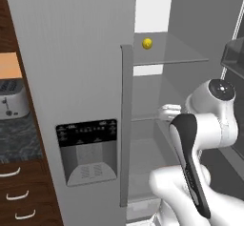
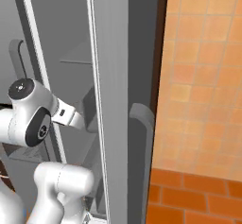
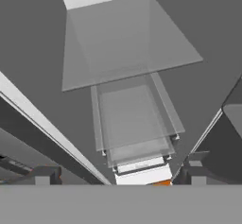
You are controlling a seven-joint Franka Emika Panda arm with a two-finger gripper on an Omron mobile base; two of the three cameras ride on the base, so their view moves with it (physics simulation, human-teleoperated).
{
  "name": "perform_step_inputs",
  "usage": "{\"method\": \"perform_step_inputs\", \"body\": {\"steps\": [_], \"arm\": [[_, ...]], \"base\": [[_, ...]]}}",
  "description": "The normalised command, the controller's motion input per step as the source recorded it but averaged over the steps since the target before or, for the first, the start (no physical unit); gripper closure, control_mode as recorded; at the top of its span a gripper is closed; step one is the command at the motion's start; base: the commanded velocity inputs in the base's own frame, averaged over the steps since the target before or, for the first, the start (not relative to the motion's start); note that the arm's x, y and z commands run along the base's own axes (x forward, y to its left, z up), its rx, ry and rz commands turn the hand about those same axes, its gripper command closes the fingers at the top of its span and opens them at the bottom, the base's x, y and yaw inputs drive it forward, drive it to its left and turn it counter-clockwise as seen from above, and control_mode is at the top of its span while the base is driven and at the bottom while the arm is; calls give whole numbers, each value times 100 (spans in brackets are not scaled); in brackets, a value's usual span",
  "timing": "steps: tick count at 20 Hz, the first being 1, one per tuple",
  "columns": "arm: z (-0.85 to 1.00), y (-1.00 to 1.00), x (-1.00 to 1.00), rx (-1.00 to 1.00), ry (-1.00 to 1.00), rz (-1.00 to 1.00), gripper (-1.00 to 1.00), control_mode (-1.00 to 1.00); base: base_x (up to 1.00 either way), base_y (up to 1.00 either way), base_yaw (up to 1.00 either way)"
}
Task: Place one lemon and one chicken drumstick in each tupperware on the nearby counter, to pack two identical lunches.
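- Far left, I see the surface, dark stone, right beside the fridge.
- One lemon sits on the upper fridge shelf.
- My gripper hangs inside the fridge below it, jaws wide, empty; I judge the fetching step, so I must raise toward the lemon.

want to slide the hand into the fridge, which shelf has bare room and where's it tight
The upper glass shelf is bare except for the lemon near its left front, beside the closed door's handle; everything to the lemon's right is free. The lower shelf looks bare in the hand view. Tightest is the right side, where the open door's bin juts in.
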Motion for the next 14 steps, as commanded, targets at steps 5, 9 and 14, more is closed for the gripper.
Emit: {"method": "perform_step_inputs", "body": {"steps": [5,9,14], "arm": [[80,-14,-16,-7,-24,-1,-100,-100],[100,0,-28,-13,-34,1,-100,-100],[100,0,-44,-8,-26,3,-100,-100]], "base": [[0,-10,-2],[0,0,0],[0,0,0]]}}
